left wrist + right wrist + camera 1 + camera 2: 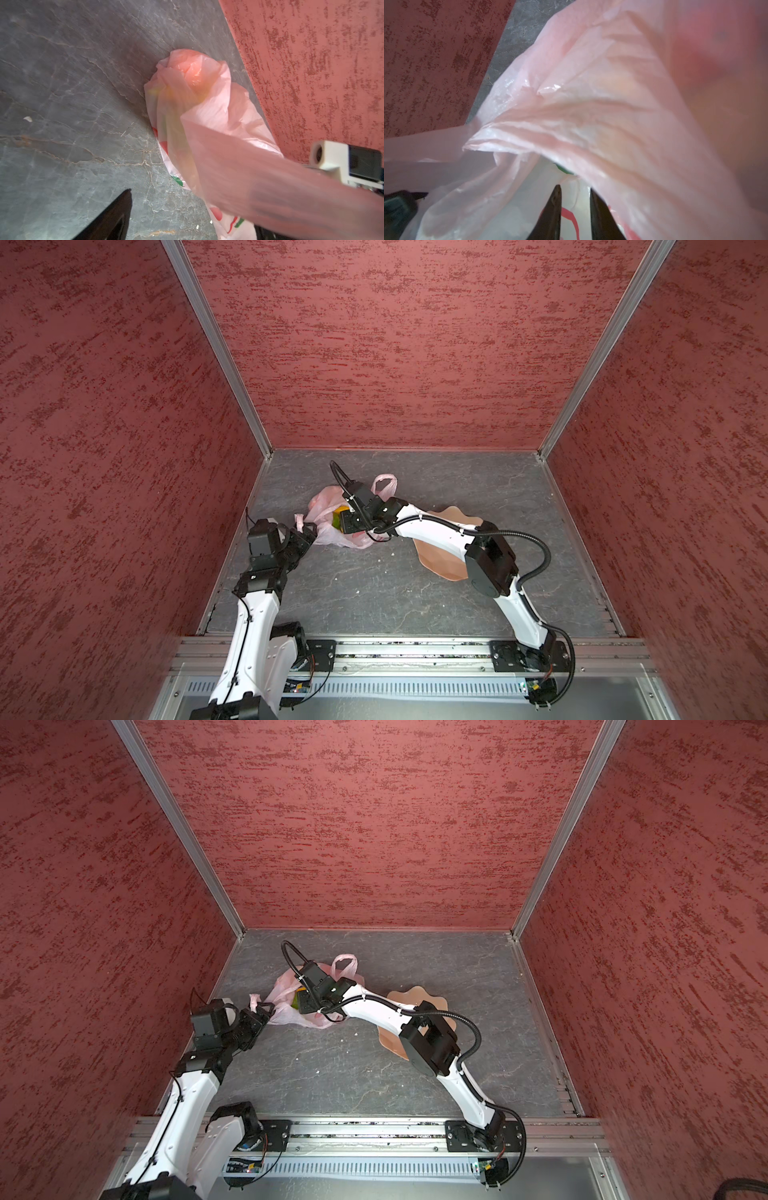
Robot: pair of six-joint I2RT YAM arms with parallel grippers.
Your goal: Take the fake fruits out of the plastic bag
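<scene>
A pale-pink plastic bag (322,502) (282,986) lies crumpled on the far left part of the grey stone-patterned table (374,597), close to the red left wall, with both robot arms at it. The right arm reaches across the middle, and the right gripper (574,188) is down in the bag's mouth. Its dark fingers (553,209) are drawn close together with thin film around and between them; whether they pinch that film cannot be told. The left gripper (309,531) (265,1011) sits at the bag's near left edge with its fingers (118,216) spread wide. A stretched, blurred strip of the bag runs past its wrist camera and hides most of the other finger. The fake fruits (338,515) (297,999) are inside the bag: a patch of yellow and green shows at the mouth just beside the right gripper in both top views. An orange fruit (193,75) glows through the film at the bag's bunched end in the left wrist view. One loop handle (384,485) stands up on the bag's far side. A tan wavy-edged plate (436,562) (415,996) lies to the right of the bag, apart from it and partly hidden under the right arm
</scene>
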